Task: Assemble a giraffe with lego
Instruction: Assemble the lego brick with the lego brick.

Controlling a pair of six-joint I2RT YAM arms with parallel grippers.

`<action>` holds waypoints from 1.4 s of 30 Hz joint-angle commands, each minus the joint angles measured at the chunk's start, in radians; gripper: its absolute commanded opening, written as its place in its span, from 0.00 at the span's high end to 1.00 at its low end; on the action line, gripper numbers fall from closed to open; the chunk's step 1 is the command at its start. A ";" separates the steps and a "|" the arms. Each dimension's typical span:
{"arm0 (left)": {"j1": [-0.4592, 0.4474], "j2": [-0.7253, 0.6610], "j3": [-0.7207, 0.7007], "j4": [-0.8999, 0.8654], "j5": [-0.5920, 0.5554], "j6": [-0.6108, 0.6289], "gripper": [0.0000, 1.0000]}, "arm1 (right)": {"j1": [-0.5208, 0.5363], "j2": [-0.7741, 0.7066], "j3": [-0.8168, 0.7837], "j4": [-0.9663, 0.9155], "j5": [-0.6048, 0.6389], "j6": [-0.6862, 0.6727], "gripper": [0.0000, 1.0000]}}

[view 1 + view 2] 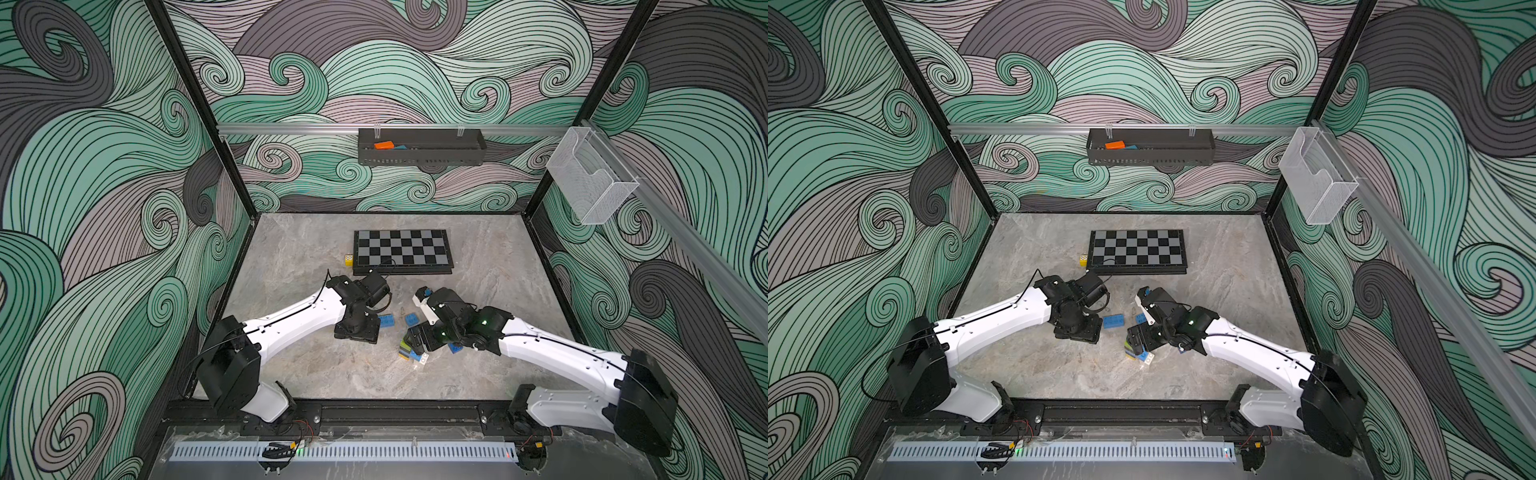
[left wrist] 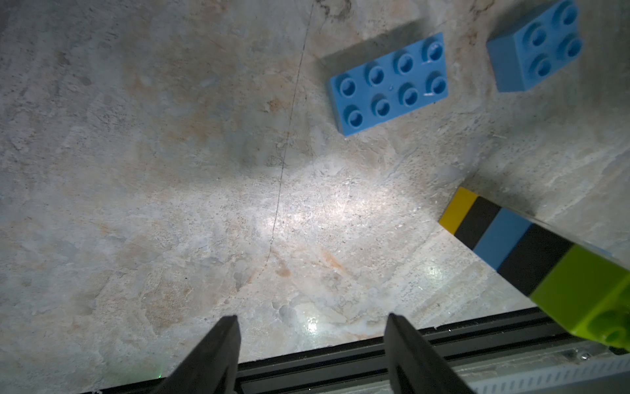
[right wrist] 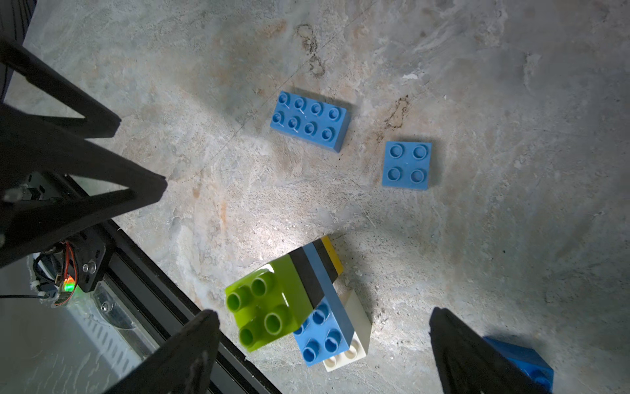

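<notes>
Right wrist: giraffe [image 3: 272,300] beneath spread right end effector [image 3: 323,311]; stud marks [image 3: 260,286] unreadable

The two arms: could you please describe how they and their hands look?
The left arm and right arm have smooth white shell links joined by bulky black joint housings, with a thin black cable running along each white link. The wrists are black, and a green light glows on the right one. The left hand and right hand carry tapered matte black fingers.

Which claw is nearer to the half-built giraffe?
Right. The right claw hangs open over the giraffe; the left claw stands apart from it, beside the long blue brick.
</notes>
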 commanded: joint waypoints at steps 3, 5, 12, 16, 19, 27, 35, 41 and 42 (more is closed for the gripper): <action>0.007 0.012 0.024 -0.007 0.000 0.019 0.29 | -0.016 0.033 0.005 -0.020 0.018 0.002 0.01; 0.007 0.015 0.029 -0.009 -0.002 0.023 0.29 | -0.020 0.040 0.002 -0.024 0.022 -0.006 0.01; 0.012 0.032 0.048 -0.011 -0.002 0.038 0.29 | -0.021 0.078 -0.019 -0.046 0.032 -0.019 0.01; 0.016 0.036 0.055 -0.009 0.000 0.041 0.29 | -0.024 0.083 -0.037 -0.066 0.051 -0.017 0.01; 0.018 0.041 0.057 -0.007 0.002 0.044 0.29 | -0.025 0.083 -0.038 -0.085 0.055 -0.009 0.01; 0.020 0.065 0.070 0.000 0.009 0.055 0.29 | -0.024 0.063 -0.037 -0.151 0.078 0.025 0.01; 0.027 0.113 0.122 -0.007 0.012 0.079 0.29 | -0.024 0.055 -0.030 -0.155 0.085 0.028 0.01; 0.044 0.132 0.162 -0.011 0.014 0.102 0.29 | -0.023 -0.015 0.029 -0.136 0.092 -0.021 0.01; 0.047 0.134 0.162 -0.010 0.017 0.104 0.29 | -0.024 -0.031 0.031 -0.121 0.088 -0.023 0.01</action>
